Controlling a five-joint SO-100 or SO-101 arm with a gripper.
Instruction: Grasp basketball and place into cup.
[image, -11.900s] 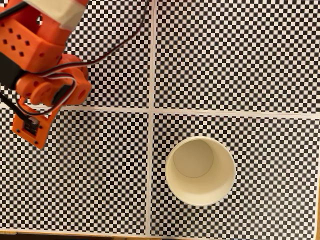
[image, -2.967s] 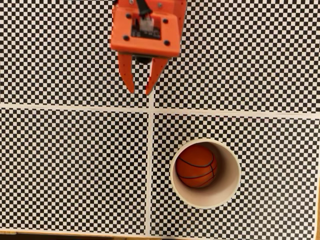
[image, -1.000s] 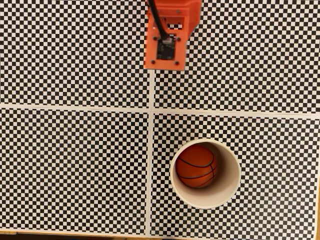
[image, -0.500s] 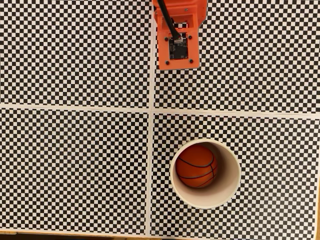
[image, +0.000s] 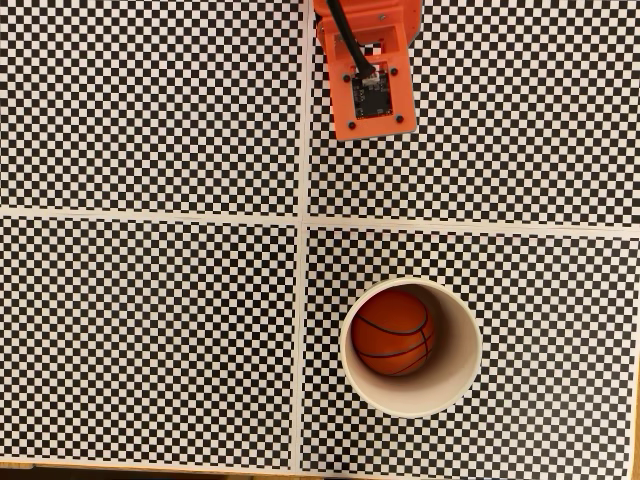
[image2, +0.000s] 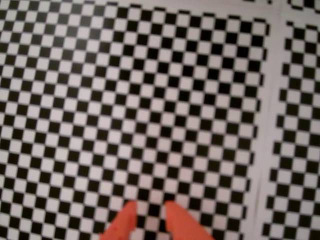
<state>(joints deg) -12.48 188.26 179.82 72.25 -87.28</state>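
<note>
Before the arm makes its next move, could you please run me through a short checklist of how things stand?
1. Basketball inside the cup: ok.
2. Cup upright on the checkered mat: ok.
3. Gripper holds nothing, its fingertips a little apart in the wrist view: ok.
4. Arm away from the cup, at the top of the fixed view: ok.
5. Ball resting on the cup's bottom: cannot tell.
</note>
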